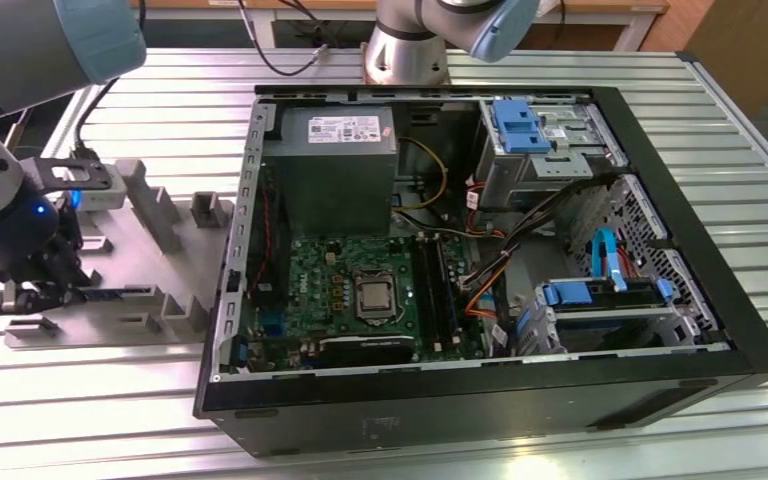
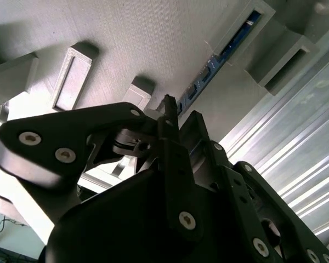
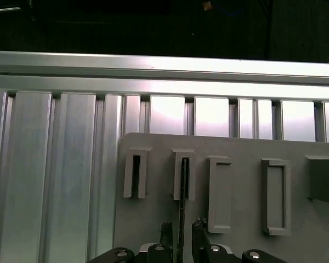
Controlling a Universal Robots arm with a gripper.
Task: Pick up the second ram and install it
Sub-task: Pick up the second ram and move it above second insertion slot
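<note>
The gripper (image 3: 181, 234) hangs low over the grey fixture (image 3: 241, 145). Its fingers are slightly apart, one on each side of the ram stick (image 3: 181, 209). The stick stands on edge in its slot, reaching out ahead from between them.

readable text: "DELL" on the green motherboard, exterior view
PSU sticker: white label on the grey metal power-supply box (image 1: 337, 128) inside the black tower computer case (image 1: 491, 410), exterior view; the print is too small to make out
CPU: square silver processor lid (image 1: 375, 293) on the green motherboard (image 1: 311, 270); any markings are illegible
RAM: thin dark blue-green circuit-board stick (image 2: 230, 46) standing in the grey plastic fixture plate (image 2: 153, 33), second wrist view; no legible print on the visible strip
RAM, first wrist view: the stick (image 3: 182, 213) is seen edge-on, so no face to read
</note>
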